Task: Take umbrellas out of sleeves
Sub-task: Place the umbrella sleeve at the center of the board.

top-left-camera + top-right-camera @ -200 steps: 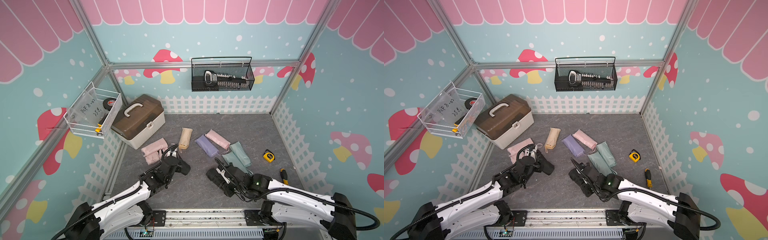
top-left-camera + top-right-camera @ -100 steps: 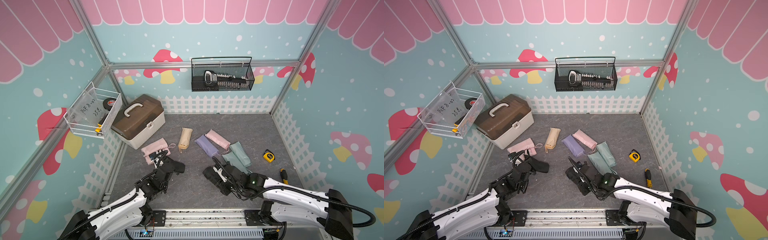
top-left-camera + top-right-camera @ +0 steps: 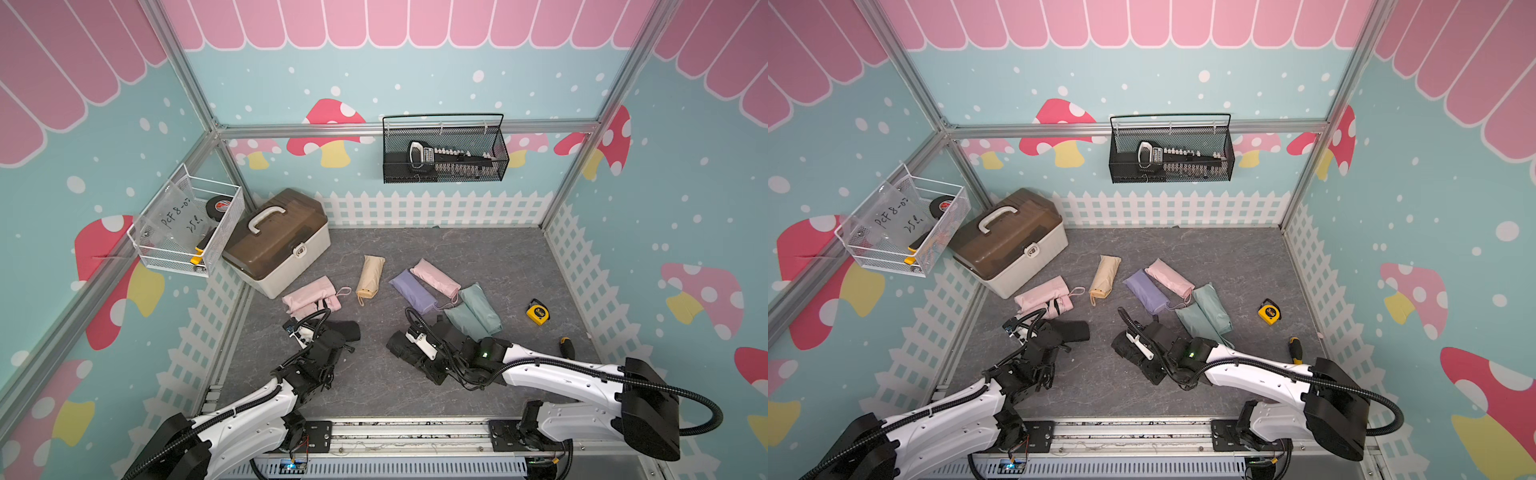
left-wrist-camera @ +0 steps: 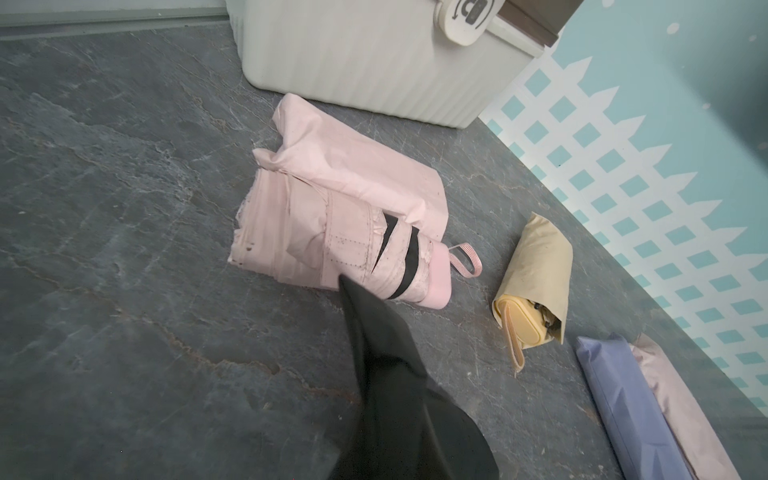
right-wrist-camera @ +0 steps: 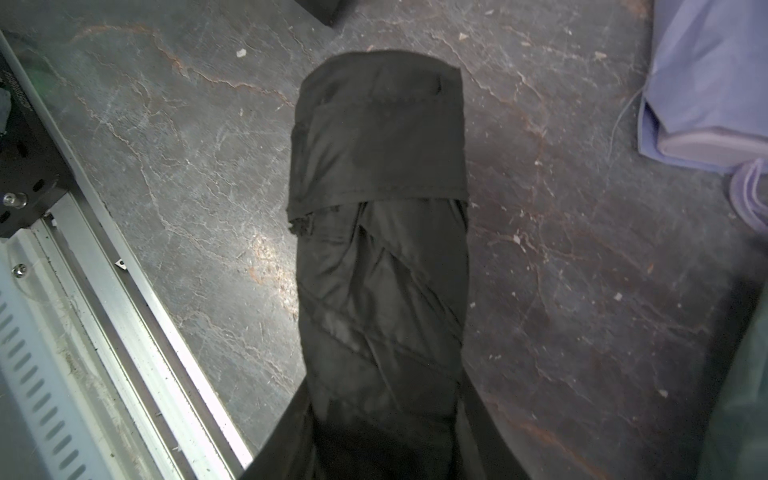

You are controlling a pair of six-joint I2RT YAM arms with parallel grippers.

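Now, your right gripper [image 3: 417,357] closed around black umbrella [image 5: 378,249], lower centre in both top views, black sleeve [image 3: 347,329] just left of it at your left gripper [image 3: 328,340], its grip impossible to tell

The left arm [image 3: 249,409] and right arm [image 3: 557,372] are white with black joints. Ribbed cables [image 3: 717,409] look black, possibly sheathed.
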